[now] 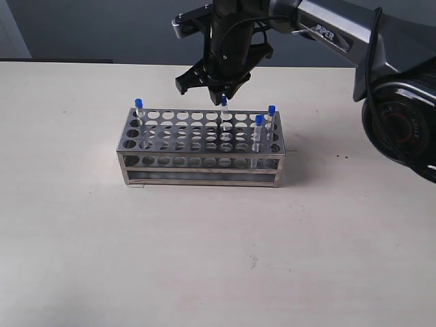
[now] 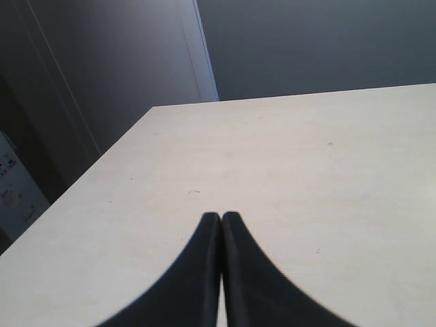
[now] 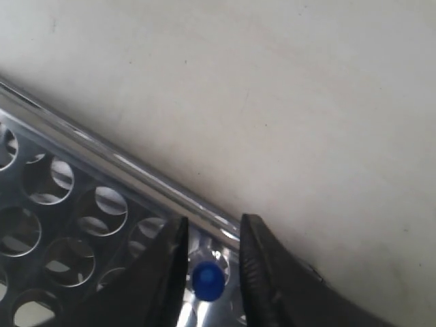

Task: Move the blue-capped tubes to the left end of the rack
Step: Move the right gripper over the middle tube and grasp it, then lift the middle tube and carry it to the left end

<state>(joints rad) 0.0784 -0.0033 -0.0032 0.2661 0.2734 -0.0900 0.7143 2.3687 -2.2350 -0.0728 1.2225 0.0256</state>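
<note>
The left gripper [image 2: 221,223] hung over bare table [image 2: 306,170], its fingers pressed together on nothing, well apart from the work. At the left end of the rack [image 1: 197,162], the leftmost tube [image 1: 138,107] stood in a back-corner hole, so that one looked to be in its place.

Near the middle of the back row stood the middle tube [image 1: 224,109], seated in its hole, with the right gripper [image 1: 223,92] directly over it. In the right wrist view the fingers were narrowly spread, one on each side of the blue cap [image 3: 208,280]. A thin gap showed on either side, so they straddled the tube without pinching it.

Farther right, the near right tube [image 1: 259,131] and the far right tube [image 1: 271,119] stood at the rack's right end, both yet to be moved.

The step in hand appeared to be the grasp of the second tube. The next move likely called for the following:
- closing gently on the tube just under its cap
- drawing it straight up until its foot cleared the top plate — any tilt could jam it in the hole
- carrying it left to a hole beside the leftmost tube
- lowering it squarely into that hole
</note>
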